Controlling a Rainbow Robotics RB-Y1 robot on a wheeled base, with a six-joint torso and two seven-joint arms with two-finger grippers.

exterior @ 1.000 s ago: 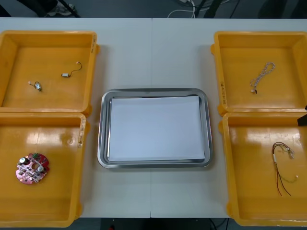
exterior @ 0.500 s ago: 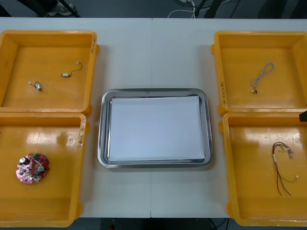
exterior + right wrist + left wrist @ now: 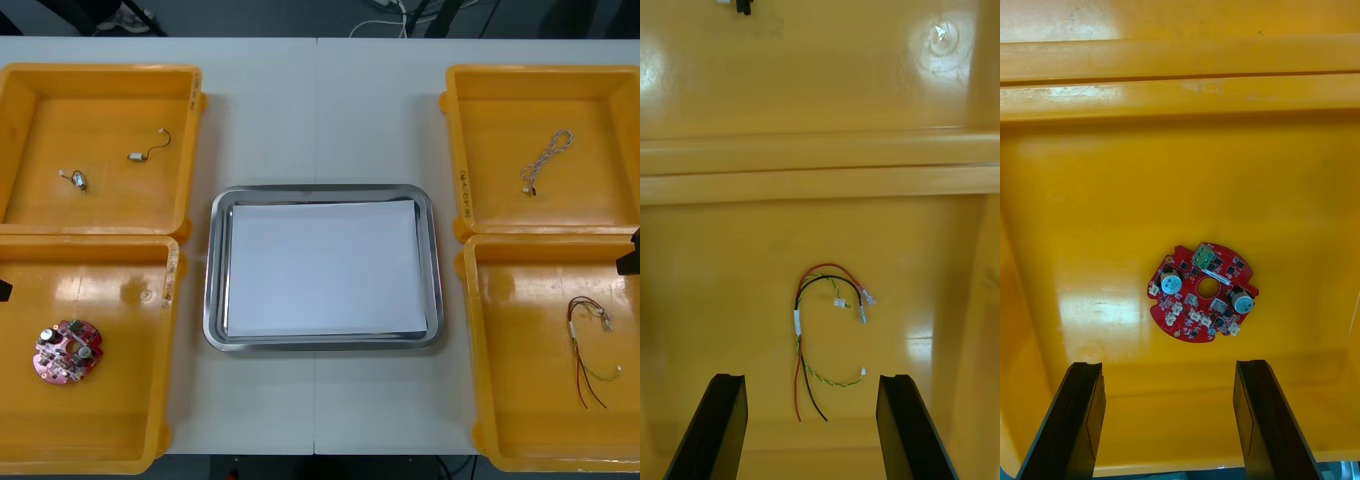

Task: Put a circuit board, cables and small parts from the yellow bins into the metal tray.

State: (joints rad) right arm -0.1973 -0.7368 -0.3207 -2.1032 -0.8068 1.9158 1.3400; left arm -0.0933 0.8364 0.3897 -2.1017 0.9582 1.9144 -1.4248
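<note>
A round red circuit board point(image 3: 68, 351) lies in the near-left yellow bin point(image 3: 168, 330). In the left wrist view the circuit board point(image 3: 1202, 291) sits on the bin floor just beyond my open left gripper point(image 3: 1169, 367), between the lines of its fingers. A red and yellow cable point(image 3: 588, 345) lies in the near-right yellow bin point(image 3: 470, 340). My right gripper point(image 3: 811, 379) is open above that cable point(image 3: 824, 330), whose tail ends reach between the fingers. The metal tray point(image 3: 213, 270), white inside, sits at the table's middle.
Two small metal parts point(image 3: 140, 152) point(image 3: 75, 179) lie in the far-left bin. A twisted blue and white cable point(image 3: 546, 158) lies in the far-right bin. Dark edges of my arms show at the left point(image 3: 3, 290) and right point(image 3: 630, 258) borders.
A dark tip of the left arm has come into sight at the left edge. The right arm's dark piece at the right edge has shifted slightly downward. Objects have not moved.
</note>
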